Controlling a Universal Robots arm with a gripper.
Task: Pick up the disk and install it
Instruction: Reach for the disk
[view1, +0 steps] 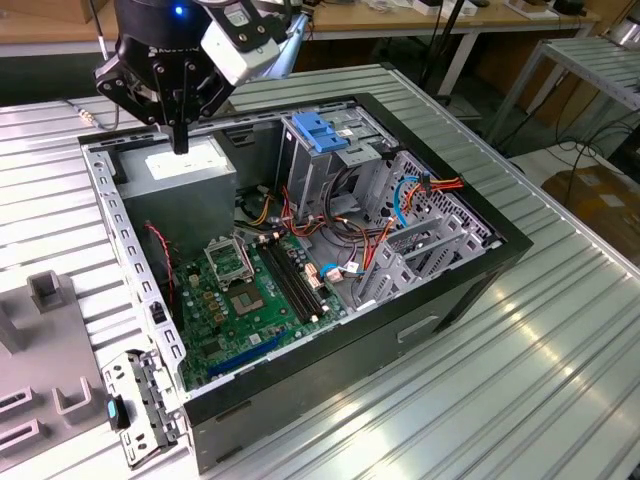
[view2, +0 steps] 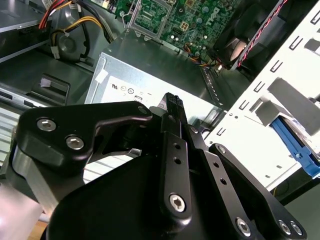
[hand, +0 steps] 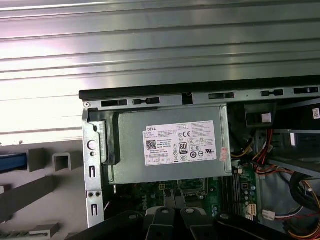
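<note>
My gripper (view1: 180, 135) hangs over the back corner of the open computer case (view1: 470, 275), just above the grey power-supply box (view1: 190, 175). Its black fingers are shut together with nothing between them, in both wrist views (view2: 172, 107) (hand: 176, 216). Of the disk I see just a blue-railed edge (hand: 12, 162) lying on the grey fixture outside the case wall, also in the second wrist view (view2: 296, 146). The rest of it is cut off. The gripper stands apart from it, inside the case outline.
The power-supply box (hand: 170, 145) carries a white sticker. A metal drive cage topped by a blue bracket (view1: 320, 130) stands at the case's far side. The green motherboard (view1: 250, 295) and loose cables (view1: 400, 210) fill the case floor. Grey fixture blocks (view1: 45, 290) sit at the exterior view's left.
</note>
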